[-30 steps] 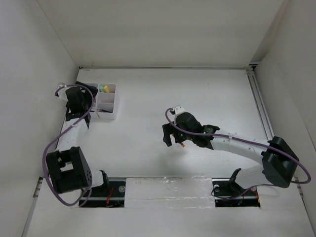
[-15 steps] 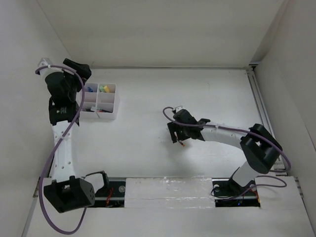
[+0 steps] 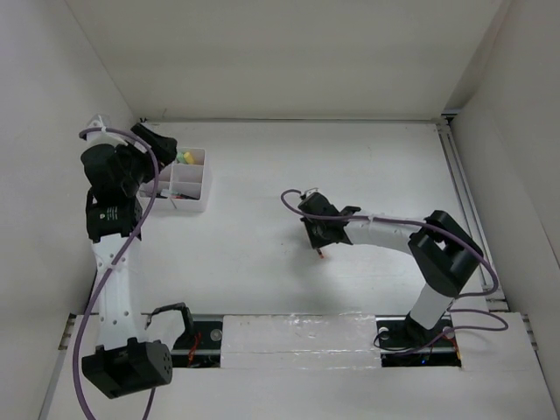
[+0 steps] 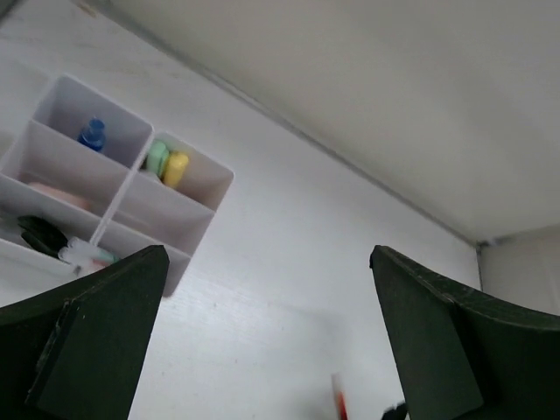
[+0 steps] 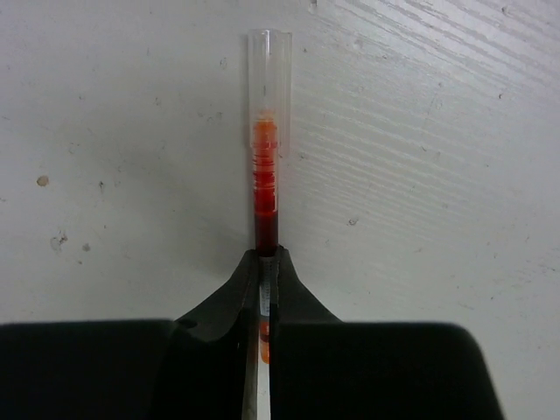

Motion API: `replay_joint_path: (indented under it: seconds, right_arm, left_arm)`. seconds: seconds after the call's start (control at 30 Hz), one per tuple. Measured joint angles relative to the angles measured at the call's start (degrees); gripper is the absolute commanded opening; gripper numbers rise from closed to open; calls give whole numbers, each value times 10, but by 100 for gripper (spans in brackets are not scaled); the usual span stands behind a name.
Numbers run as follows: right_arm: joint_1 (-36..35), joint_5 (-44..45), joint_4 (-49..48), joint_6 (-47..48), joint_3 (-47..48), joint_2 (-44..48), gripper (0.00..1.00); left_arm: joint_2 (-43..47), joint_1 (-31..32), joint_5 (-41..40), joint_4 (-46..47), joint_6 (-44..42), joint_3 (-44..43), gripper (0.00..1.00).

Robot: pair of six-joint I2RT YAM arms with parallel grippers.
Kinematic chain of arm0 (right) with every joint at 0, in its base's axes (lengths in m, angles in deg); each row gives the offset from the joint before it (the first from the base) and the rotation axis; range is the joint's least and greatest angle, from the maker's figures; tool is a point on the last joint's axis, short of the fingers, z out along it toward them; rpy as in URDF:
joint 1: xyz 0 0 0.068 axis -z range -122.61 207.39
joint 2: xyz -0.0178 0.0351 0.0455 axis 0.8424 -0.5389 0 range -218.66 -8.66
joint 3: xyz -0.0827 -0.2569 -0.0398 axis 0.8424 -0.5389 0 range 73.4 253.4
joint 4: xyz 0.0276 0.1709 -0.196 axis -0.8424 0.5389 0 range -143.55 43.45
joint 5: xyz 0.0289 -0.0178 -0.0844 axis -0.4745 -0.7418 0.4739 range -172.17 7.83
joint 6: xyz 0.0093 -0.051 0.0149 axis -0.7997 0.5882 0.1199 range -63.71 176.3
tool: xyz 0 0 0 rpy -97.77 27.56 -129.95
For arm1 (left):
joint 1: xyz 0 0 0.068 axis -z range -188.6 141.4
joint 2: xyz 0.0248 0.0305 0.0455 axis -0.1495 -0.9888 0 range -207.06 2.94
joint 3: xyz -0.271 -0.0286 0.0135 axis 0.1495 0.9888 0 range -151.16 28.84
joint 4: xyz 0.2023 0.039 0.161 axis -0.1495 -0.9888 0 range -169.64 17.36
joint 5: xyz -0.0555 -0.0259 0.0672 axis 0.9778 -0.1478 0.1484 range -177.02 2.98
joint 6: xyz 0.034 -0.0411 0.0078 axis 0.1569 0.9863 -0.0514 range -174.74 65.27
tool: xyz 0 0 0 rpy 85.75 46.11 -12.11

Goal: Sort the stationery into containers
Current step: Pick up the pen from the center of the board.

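My right hand [image 5: 267, 262] is pinched shut on the red pen [image 5: 265, 175], flat on the tabletop [image 5: 420, 175], for lifting I'd say; organizer [image 4: 199, 229] sits at 10 o'clock; left hand [image 4: 267, 332] wide open, empty.

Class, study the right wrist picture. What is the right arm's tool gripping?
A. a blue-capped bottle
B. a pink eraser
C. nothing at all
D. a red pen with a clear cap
D: in the right wrist view the right tool is pinched shut on the near end of the red pen, whose clear cap points away from the camera.
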Motion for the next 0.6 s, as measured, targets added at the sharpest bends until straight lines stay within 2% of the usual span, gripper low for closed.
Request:
replay_joint_path:
  seconds: [0.2,0.4,0.6]
  right_arm:
    - [-11,-44,-10,-18,14,8,0]
    - [-45,-103,-51,-50,130,23,0]
    - [-57,-148,-123,-84,243,16,0]
  left_arm:
    - [-7,0,190,34,-26,105,100]
    - [-59,2,380,101,-3,160,100]
    - [-57,2,476,188,35,182,100]
